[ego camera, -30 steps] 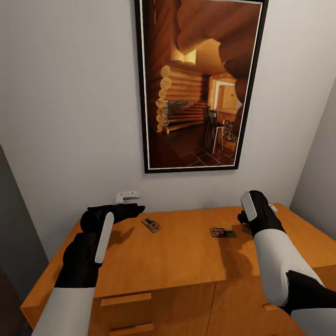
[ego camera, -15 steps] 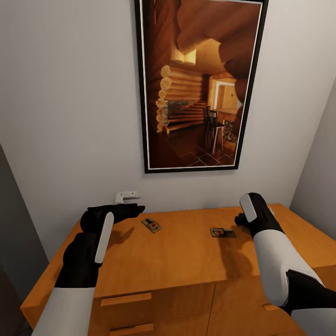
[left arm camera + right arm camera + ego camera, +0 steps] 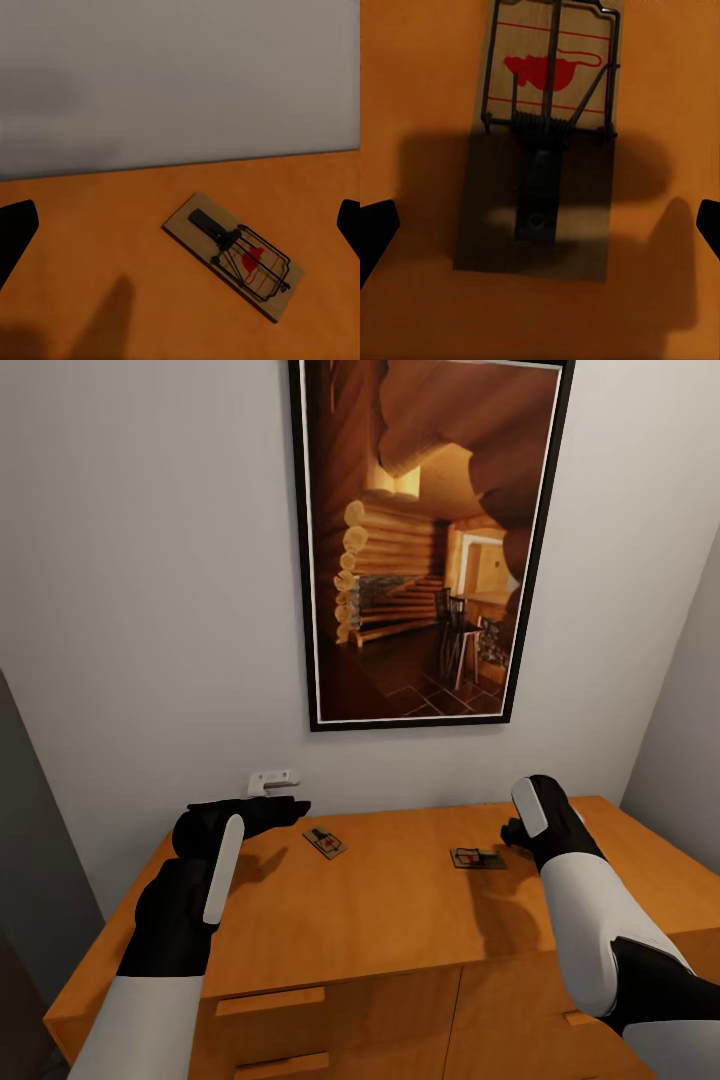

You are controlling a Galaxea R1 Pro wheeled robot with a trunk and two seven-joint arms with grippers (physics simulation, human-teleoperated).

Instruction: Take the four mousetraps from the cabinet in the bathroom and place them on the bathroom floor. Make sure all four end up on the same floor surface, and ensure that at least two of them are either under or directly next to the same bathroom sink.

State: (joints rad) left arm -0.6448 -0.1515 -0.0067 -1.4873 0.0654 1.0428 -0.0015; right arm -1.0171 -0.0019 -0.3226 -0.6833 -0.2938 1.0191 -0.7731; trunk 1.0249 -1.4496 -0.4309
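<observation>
A mousetrap (image 3: pixel 544 142) lay flat on the cabinet (image 3: pixel 400 920) right under the wide-open right pincer (image 3: pixel 540 232). The left pincer (image 3: pixel 180 225) gaped wide near another mousetrap (image 3: pixel 234 255).

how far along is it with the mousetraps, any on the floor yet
None placed that these views show. Two mousetraps lie on the cabinet top: one ahead of the left tool, another near the right arm. In hand: the right tool hovers open over a trap, its fingertips wide either side, not gripping. The left tool is also open and empty. Left: grasp the traps and carry them to the floor by the sink.
</observation>
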